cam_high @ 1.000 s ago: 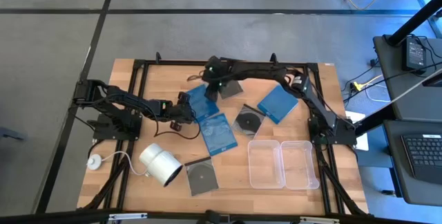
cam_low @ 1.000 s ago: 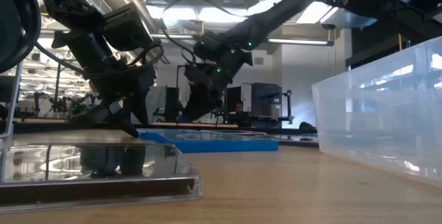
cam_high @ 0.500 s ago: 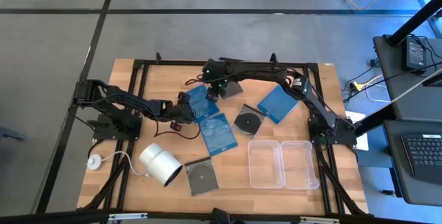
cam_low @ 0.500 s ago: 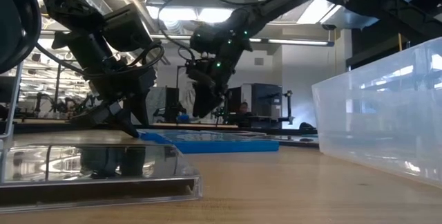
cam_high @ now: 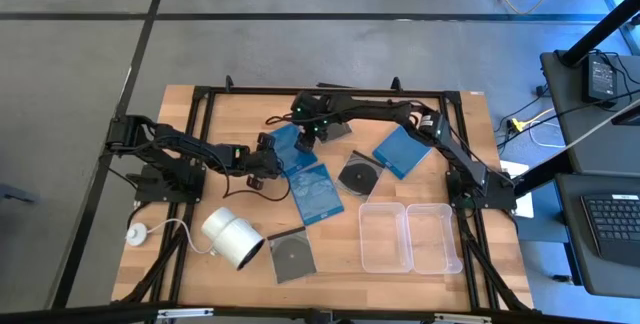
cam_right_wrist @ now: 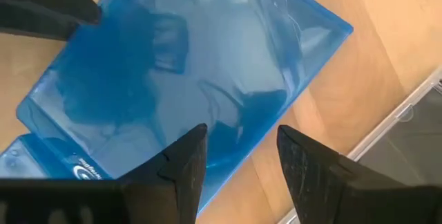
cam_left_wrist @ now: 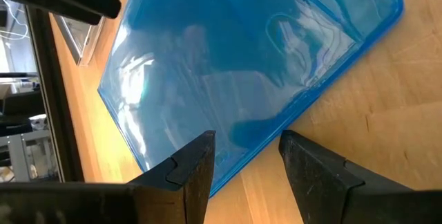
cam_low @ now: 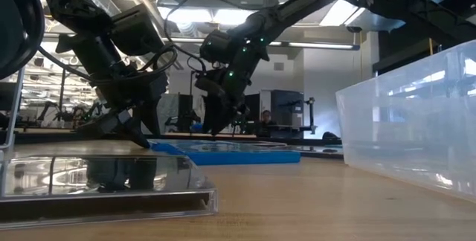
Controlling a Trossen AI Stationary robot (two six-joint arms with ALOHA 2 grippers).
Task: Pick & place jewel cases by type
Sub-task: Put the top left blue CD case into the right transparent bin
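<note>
Three blue jewel cases lie flat on the table: one (cam_high: 287, 147) between both grippers, one (cam_high: 318, 193) nearer, one (cam_high: 402, 149) to the right. Dark cases with discs lie at the far side (cam_high: 337, 125), mid-table (cam_high: 360, 175) and the near edge (cam_high: 292, 255). My left gripper (cam_high: 270, 157) (cam_left_wrist: 245, 141) is open, low at the left edge of the first blue case (cam_left_wrist: 228, 65), its fingers either side of that edge. My right gripper (cam_high: 306, 136) (cam_right_wrist: 238, 137) is open and hovers over the same case (cam_right_wrist: 186, 65) near its far-right edge.
A white cylinder (cam_high: 233, 237) with a cord lies on its side at the near left. Two clear rectangular trays (cam_high: 385, 236) (cam_high: 433, 236) stand side by side at the near right. The black frame (cam_high: 200, 99) borders the tabletop.
My right gripper has barely moved and is still over the blue case between the grippers. Its fingers stay open. No case has shifted.
</note>
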